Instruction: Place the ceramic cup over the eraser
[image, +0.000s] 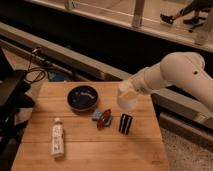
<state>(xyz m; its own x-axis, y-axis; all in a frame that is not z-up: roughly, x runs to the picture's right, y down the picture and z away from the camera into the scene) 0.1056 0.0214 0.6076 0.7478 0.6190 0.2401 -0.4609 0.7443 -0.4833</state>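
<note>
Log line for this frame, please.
claw: over table right, gripping ceramic cup | eraser: uncovered, apart from cup | step: placement pending

Pincer (130, 91) grips ceramic cup (126, 100) aloft over wooden table (100, 150), just behind eraser (125, 123).

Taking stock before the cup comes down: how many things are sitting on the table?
5: bowl at the back, bottle front left, and blue block, reddish oval thing, eraser in a middle row. The gripper holds the cup aloft, right of the bowl. Nothing looks hidden.
</note>
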